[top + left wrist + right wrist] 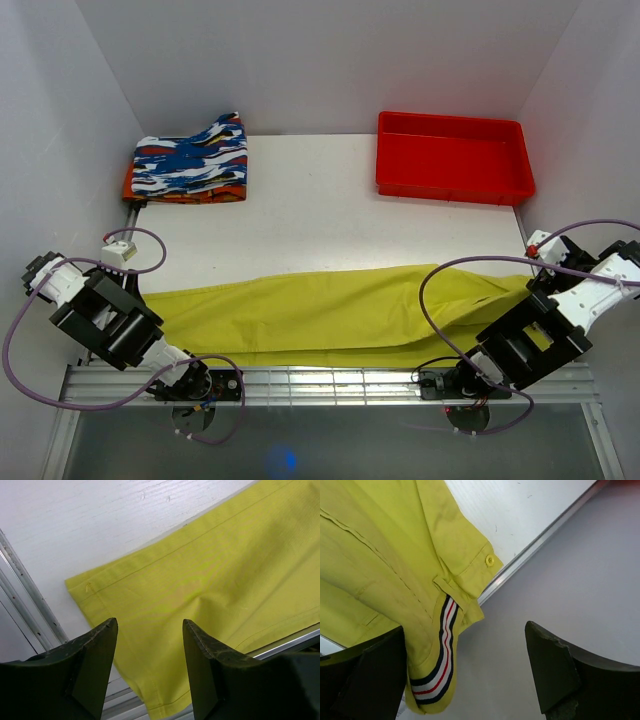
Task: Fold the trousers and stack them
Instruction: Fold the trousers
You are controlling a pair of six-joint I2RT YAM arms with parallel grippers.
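The trousers point(330, 315) are laid out full length across the lower part of the top view, along the near edge of the table point(330, 220), hem at the left and waist at the right. It is judged that they are spread this way so that each arm is given one end for a lengthwise fold.

The left claw point(150, 630) is held above the hem corner, jaws apart, with nothing gripped. The right claw point(465, 630) is opened wide beside the waist; nothing is held there either. The striped band point(440, 650) at the lower centre of its view appears to overhang the table's edge rail.

The table is white and matt, enclosed by plain pale walls. A folded patterned garment point(190, 160) is seen at the upper left, probably the stacking place, and a red tray point(450, 155) at the upper right.
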